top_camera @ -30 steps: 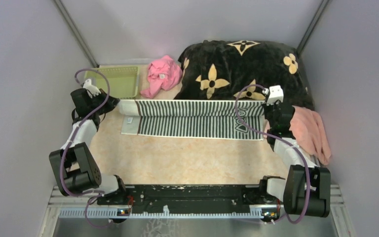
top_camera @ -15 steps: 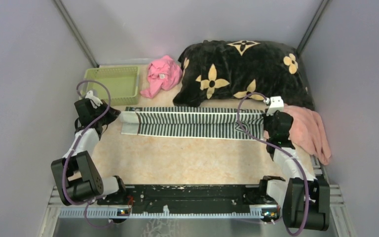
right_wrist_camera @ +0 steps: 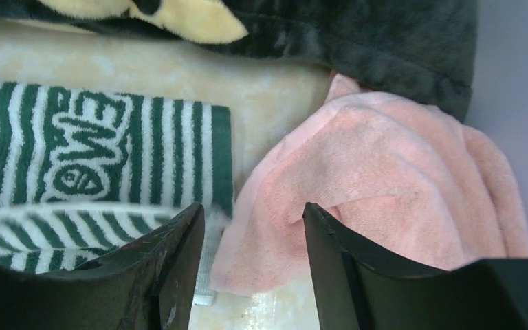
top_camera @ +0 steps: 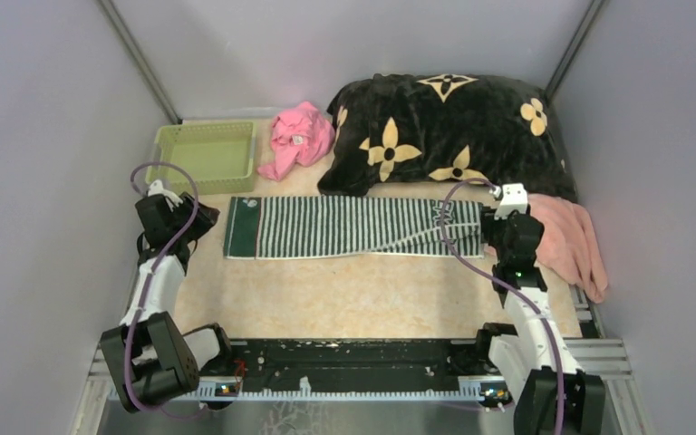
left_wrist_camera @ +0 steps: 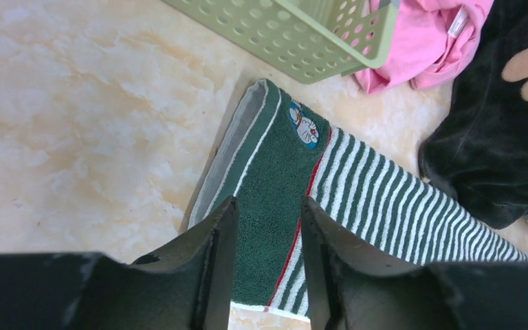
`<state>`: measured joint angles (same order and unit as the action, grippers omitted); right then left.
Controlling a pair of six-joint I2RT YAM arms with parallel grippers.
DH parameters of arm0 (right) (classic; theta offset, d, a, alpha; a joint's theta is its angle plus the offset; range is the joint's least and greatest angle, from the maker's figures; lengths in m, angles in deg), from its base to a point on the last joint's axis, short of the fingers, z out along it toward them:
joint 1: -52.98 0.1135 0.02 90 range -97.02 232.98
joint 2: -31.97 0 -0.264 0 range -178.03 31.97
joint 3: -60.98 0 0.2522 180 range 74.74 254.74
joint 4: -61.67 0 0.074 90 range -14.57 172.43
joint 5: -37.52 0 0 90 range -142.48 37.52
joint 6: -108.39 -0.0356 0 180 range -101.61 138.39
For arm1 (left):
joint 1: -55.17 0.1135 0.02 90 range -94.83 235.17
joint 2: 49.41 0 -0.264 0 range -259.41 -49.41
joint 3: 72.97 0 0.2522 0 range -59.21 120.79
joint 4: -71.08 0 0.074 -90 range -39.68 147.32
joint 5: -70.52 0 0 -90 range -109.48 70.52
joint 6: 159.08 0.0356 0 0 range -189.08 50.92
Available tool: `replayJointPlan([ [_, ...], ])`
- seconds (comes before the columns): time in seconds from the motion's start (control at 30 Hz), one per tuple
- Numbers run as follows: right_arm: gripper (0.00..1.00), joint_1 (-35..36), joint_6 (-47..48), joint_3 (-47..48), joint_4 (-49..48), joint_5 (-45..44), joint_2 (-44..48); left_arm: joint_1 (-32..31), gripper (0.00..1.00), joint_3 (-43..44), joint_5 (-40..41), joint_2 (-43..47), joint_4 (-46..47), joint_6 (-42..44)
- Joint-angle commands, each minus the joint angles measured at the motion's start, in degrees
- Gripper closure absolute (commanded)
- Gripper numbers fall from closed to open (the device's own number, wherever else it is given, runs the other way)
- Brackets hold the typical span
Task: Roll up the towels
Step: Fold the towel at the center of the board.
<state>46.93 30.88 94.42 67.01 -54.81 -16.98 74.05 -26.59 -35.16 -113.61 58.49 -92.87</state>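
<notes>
The dark green, white-striped towel (top_camera: 344, 227) lies on the table, folded lengthwise, its upper layer still dropping at the right end, its long side running left to right. My left gripper (top_camera: 207, 220) stands open at its left end; in the left wrist view the fingers (left_wrist_camera: 220, 261) straddle the plain green band of that towel (left_wrist_camera: 378, 199) with nothing between them. At the towel's right end my right gripper (top_camera: 497, 234) is open too. In the right wrist view its gap (right_wrist_camera: 253, 206) hangs over the near edge of the crumpled salmon-pink towel (right_wrist_camera: 385, 179), beside the striped towel's end (right_wrist_camera: 89, 151). That pink towel (top_camera: 569, 237) sits at the table's right side.
A big black blanket with tan flowers (top_camera: 444, 127) fills the back right, close behind the striped towel. A light green perforated basket (top_camera: 207, 154) stands at the back left, with a bright pink cloth (top_camera: 301, 136) beside it. Grey walls close in on both sides.
Both grippers carried the striped towel's far edge toward the near side, folding it over, then opened and let go. The towel now lies narrower, flat at the left, its upper layer still falling at the right.
</notes>
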Motion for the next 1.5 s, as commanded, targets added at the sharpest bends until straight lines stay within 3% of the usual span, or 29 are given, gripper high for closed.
replayJointPlan([
  [0.0, 0.43, -0.37, -2.54, 1.62, 0.29, -3.57, 6.58, 0.37, 0.53, -0.15, 2.28, 4.02, -1.64, -1.25],
  [0.17, 0.36, -0.35, -5.27, 5.70, 5.51, -5.10, 11.42, 0.31, 0.49, 1.69, 2.23, 7.98, -5.74, -0.31],
  [0.33, 0.34, -0.33, -19.00, 12.84, 15.15, -3.90, 10.51, -0.12, 0.47, 3.88, -2.89, 5.55, -9.08, 0.89],
  [0.53, 0.34, -0.35, -27.48, 17.99, 20.56, 5.89, -0.25, -5.22, 0.46, 8.41, -3.60, -1.43, -10.77, 1.92],
  [0.73, 0.35, 0.05, -34.39, 15.54, 13.14, 10.84, -11.74, -15.83, 0.45, 13.38, 2.49, -11.77, -9.83, 1.85],
  [1.07, 0.31, 0.68, -40.18, 15.86, 13.31, 12.81, -29.01, -16.80, 0.48, 15.05, 5.62, -24.92, -11.89, 2.13],
  [1.3, 0.29, 0.68, -41.34, 11.11, 23.77, 8.14, -24.64, -10.24, 0.48, 6.44, 8.10, -14.81, -19.47, 2.92],
  [1.47, 0.29, 0.71, -39.46, 8.21, 26.72, 8.34, -18.35, -8.22, 0.42, 6.41, 12.38, -7.81, -25.02, 4.21],
])
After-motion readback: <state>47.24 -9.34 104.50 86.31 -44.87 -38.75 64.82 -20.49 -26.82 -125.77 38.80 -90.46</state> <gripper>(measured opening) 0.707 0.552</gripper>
